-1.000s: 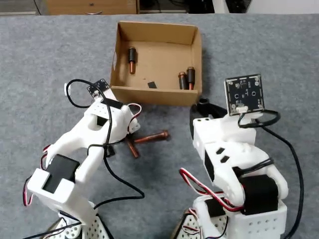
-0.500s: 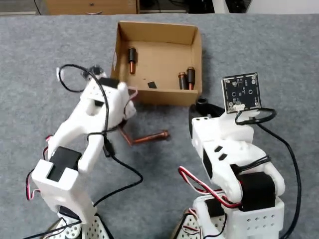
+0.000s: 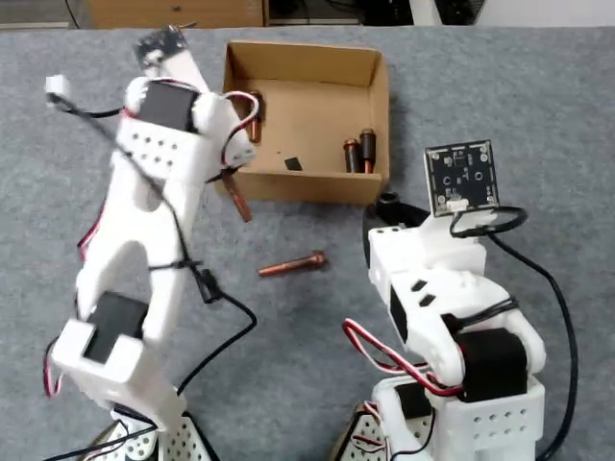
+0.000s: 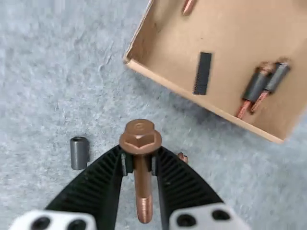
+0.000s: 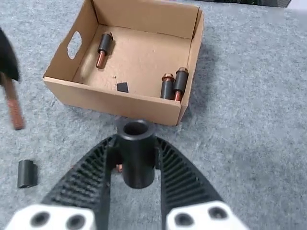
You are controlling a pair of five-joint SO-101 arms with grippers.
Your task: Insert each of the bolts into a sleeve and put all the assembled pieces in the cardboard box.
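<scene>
My left gripper (image 4: 140, 155) is shut on a copper bolt (image 4: 141, 143), held head-up above the carpet near the front left corner of the cardboard box (image 4: 225, 38). From above, that bolt (image 3: 236, 200) hangs from the left gripper (image 3: 231, 182) just in front of the box (image 3: 298, 187). My right gripper (image 5: 135, 146) is shut on a black sleeve (image 5: 136, 158), standing upright before the box's front wall (image 5: 110, 103). A second bolt (image 3: 293, 264) lies loose on the carpet between the arms. A loose sleeve (image 4: 79, 152) rests on the carpet.
Three assembled pieces lie in the box: one at its left (image 5: 103, 45), two side by side at its right (image 5: 172, 84). A small black scrap (image 5: 122, 86) lies on the box floor. The loose sleeve (image 5: 27, 173) stands left of the right gripper. Grey carpet covers the table.
The left arm lifted one bolt off the carpet and swung it up toward the box's front left corner. The other bolt stayed on the carpet. The right arm barely moved.
</scene>
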